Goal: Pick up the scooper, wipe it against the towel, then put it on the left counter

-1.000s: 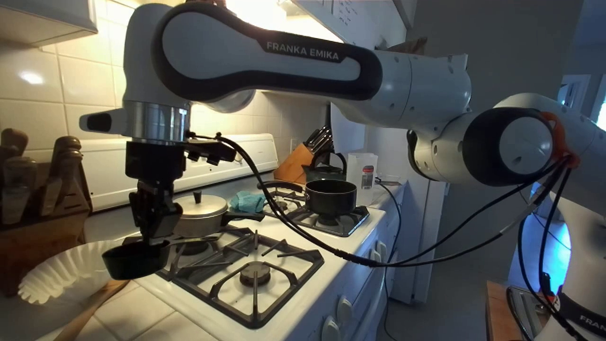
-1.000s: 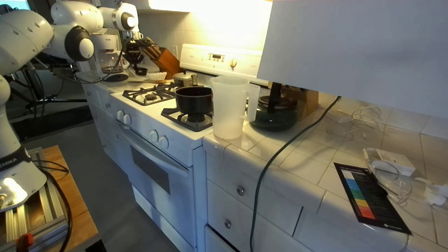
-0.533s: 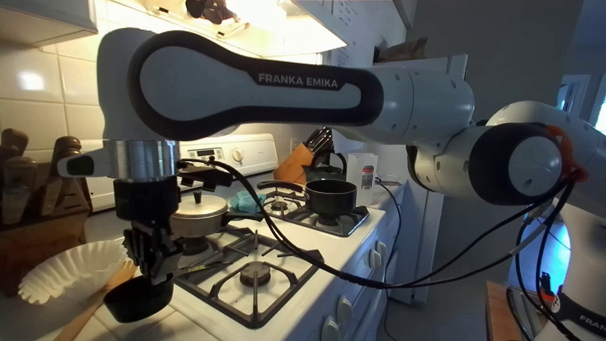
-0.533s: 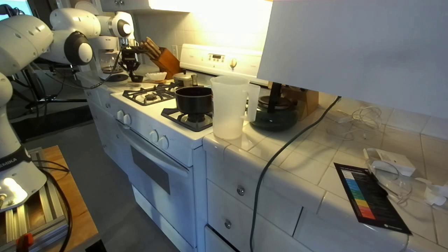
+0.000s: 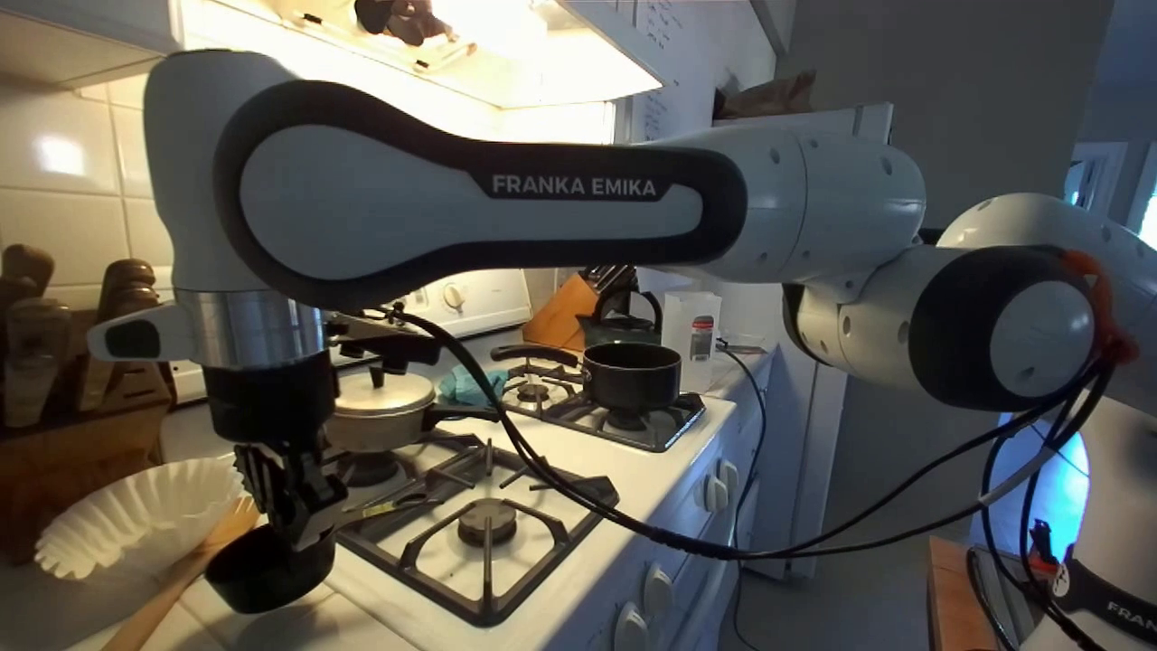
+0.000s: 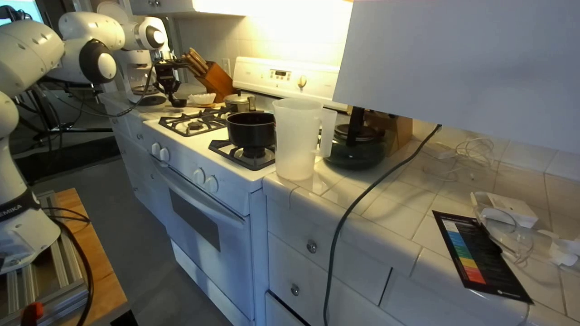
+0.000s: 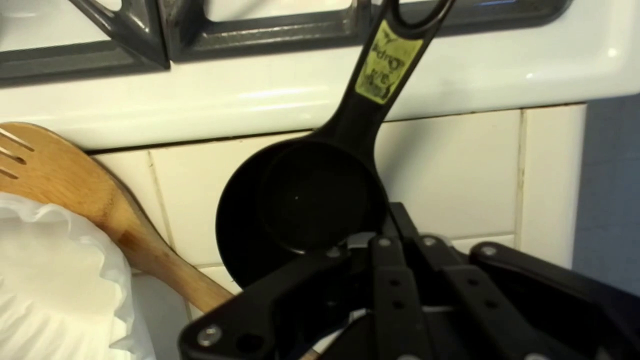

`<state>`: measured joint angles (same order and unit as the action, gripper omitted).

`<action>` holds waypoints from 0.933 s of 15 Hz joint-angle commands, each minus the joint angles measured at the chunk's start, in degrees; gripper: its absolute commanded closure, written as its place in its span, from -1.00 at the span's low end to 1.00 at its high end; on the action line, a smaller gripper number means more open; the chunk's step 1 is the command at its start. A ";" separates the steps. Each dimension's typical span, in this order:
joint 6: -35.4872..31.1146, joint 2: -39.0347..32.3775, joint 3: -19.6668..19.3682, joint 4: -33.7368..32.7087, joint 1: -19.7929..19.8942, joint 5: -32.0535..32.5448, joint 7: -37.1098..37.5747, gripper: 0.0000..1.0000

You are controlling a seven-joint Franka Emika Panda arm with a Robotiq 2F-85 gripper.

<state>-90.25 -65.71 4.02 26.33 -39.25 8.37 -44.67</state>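
Wrist view: the black jointed claw (image 7: 387, 230) is closed on the rim of a small black cup-shaped scooper (image 7: 310, 195), its 2 fingers pinching the thin wall. The scooper has its open side up; its handle, with 1 yellow label (image 7: 387, 65) and a looped end, reaches across the edge of a white gas stove (image 7: 250, 107) and over a black metal grate (image 7: 285, 36). The cup is above the white-tiled bench (image 7: 450, 170) beside the stove; whether its base touches the tiles, I cannot tell. Just beside it lies a slotted brown wooden spatula (image 7: 115, 215), with a white ruffled paper filter (image 7: 55, 285) next to that.

In both exterior views the claw points down toward this bench. In an exterior view a lumpy teal-blue cloth towel (image 5: 463, 387) lies at the back of the stove, near a silver lidded pot (image 5: 384, 414) and well apart from the scooper. A black open pot (image 5: 633, 380) sits farther along the stove. In an exterior view a tall translucent plastic pitcher (image 6: 294, 140) stands near the stove's end, with a dark kettle (image 6: 355, 154) beside it.
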 commanded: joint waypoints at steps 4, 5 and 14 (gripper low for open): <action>-1.97 -2.31 -1.08 -3.38 -1.32 1.72 2.95 0.99; -2.76 -2.47 -1.27 -3.47 -1.47 1.84 3.52 0.99; -6.84 -3.10 -0.81 -2.80 -1.48 0.99 5.22 0.17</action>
<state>-96.45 -67.02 3.05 26.28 -40.32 8.38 -40.77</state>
